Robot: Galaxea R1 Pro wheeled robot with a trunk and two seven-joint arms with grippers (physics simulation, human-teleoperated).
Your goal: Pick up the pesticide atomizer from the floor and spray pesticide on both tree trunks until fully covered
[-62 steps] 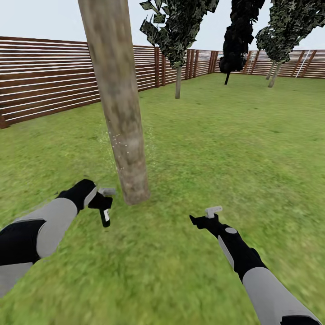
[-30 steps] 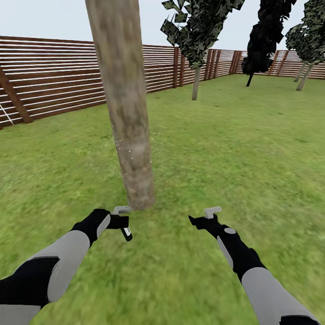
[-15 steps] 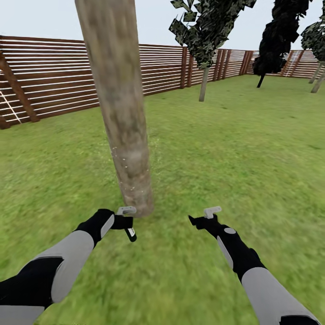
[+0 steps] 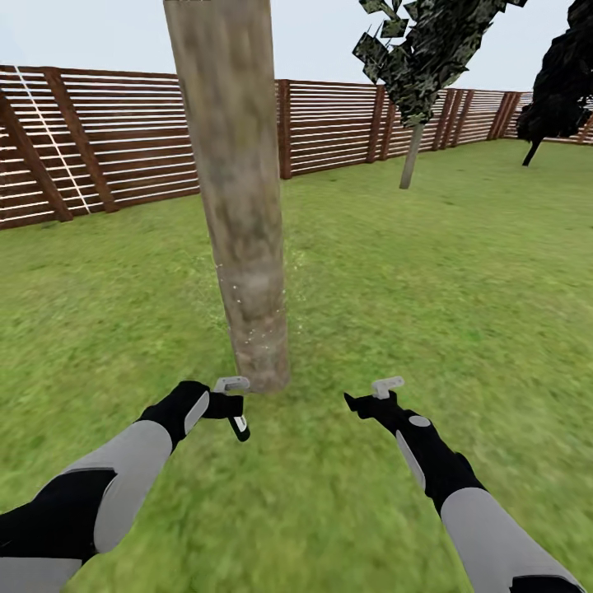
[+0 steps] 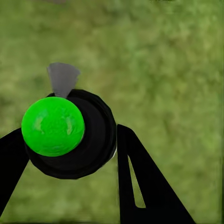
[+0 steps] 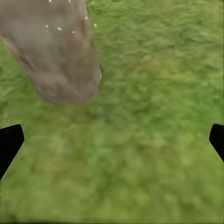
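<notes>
The sprayer [image 4: 235, 417] is clamped between the fingers of the left gripper [image 4: 224, 405], low over the lawn [image 4: 428, 272] just beside the base of the thick trunk [image 4: 243, 239]. Pale specks are seen on the bark. The right gripper [image 4: 372, 395] is spread wide, nothing held, near the trunk.

The near trunk [image 4: 247, 247] looks like rough, matt bark, mottled beige and grey, flecked with tiny pale specks. The fence [image 4: 123, 140] reads as brown wooden slats with a dull finish. The lawn [image 4: 428, 280] is soft, blurred matt green. The atomizer [image 5: 70, 135] looks like smooth black plastic with a glossy bright green cap. Both arms have matt grey and black shells
</notes>
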